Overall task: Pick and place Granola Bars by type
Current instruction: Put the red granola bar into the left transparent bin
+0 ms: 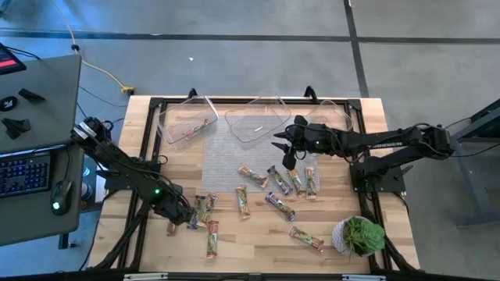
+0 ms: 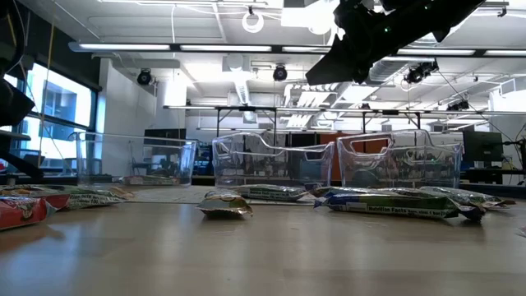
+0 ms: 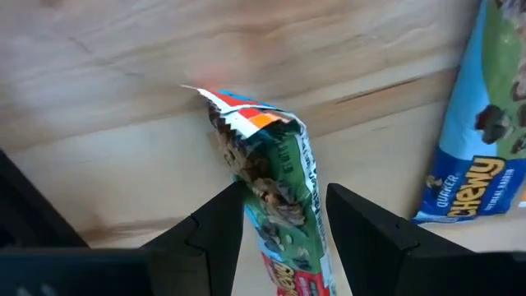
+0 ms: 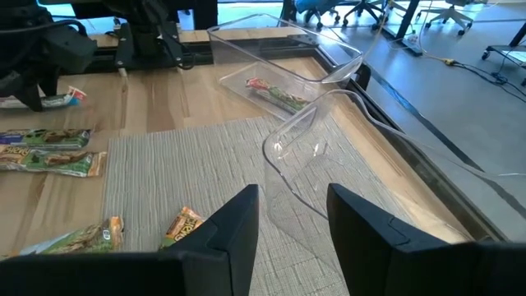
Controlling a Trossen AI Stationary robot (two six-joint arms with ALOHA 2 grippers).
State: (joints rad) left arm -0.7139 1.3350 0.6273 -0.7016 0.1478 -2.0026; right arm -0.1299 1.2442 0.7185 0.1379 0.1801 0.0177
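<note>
Several granola bars (image 1: 279, 179) lie flat on the wooden table and on the grey mat (image 1: 226, 160). At the front left, my left gripper (image 1: 186, 215) points down over a green-wrapped bar (image 3: 275, 173) that lies on the wood. Its open fingers (image 3: 283, 222) straddle the bar's two long sides. A blue-purple bar (image 3: 468, 131) lies close beside it. My right gripper (image 1: 285, 148) hangs open above the mat's far right part, with nothing between its fingers (image 4: 292, 222), facing the clear tubs. One bar (image 4: 275, 94) lies in the left tub (image 1: 187, 121). My left gripper comes at the green bar from above, one finger (image 3: 218, 226) beside each long side, near the bar's torn-looking end (image 3: 238, 111). The bar nearly fills the gap. I cannot tell whether the fingers touch it.
Three clear tubs stand along the far edge: left, middle (image 1: 258, 117) and right (image 1: 332, 117). A small potted plant (image 1: 359, 234) sits at the front right corner. More bars (image 1: 212, 238) lie around the left gripper. A desk with a keyboard (image 1: 19, 172) stands left of the table.
</note>
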